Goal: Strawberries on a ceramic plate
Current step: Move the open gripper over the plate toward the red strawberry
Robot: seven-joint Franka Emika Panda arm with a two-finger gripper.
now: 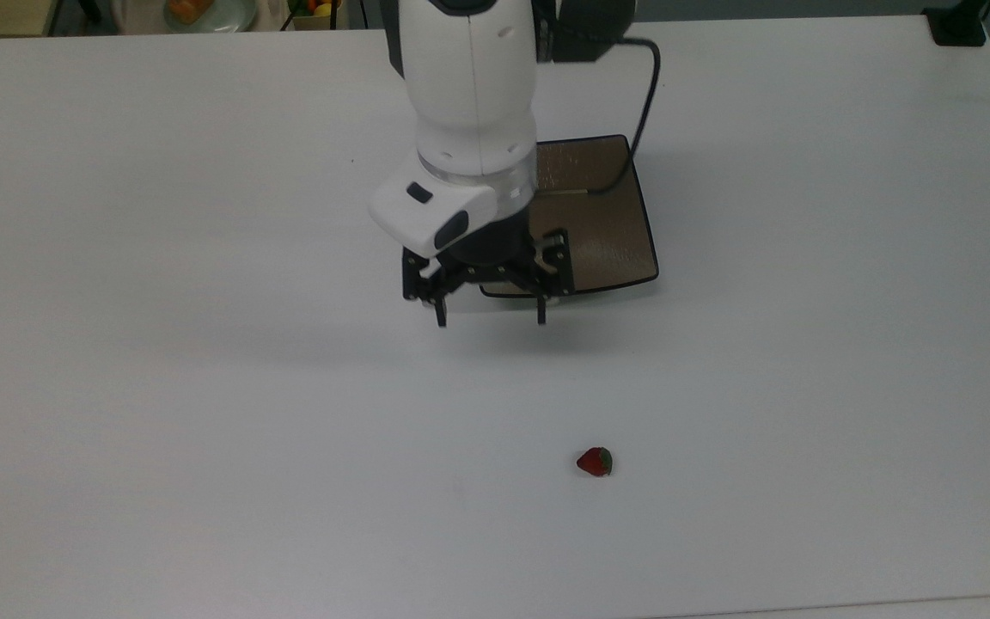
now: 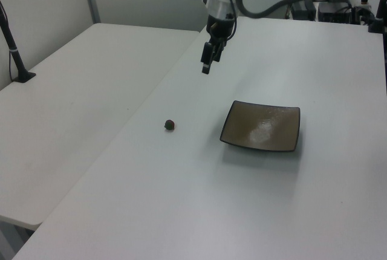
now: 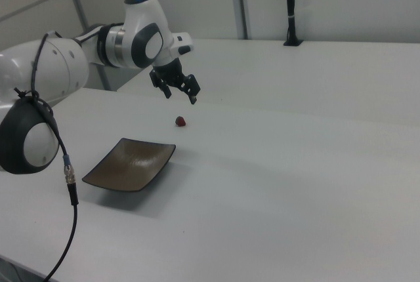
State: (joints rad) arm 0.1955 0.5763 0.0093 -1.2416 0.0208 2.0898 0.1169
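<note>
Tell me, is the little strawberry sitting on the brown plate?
No, in the top view the strawberry lies on the bare white table, well apart from the plate, which has nothing on it.

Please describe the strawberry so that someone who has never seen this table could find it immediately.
Start from the white table and find the square brown ceramic plate with a thin black rim. In the top view, the strawberry lies well below the plate, alone on the bare tabletop. It is tiny and red with a green cap, the only red thing there.
</note>
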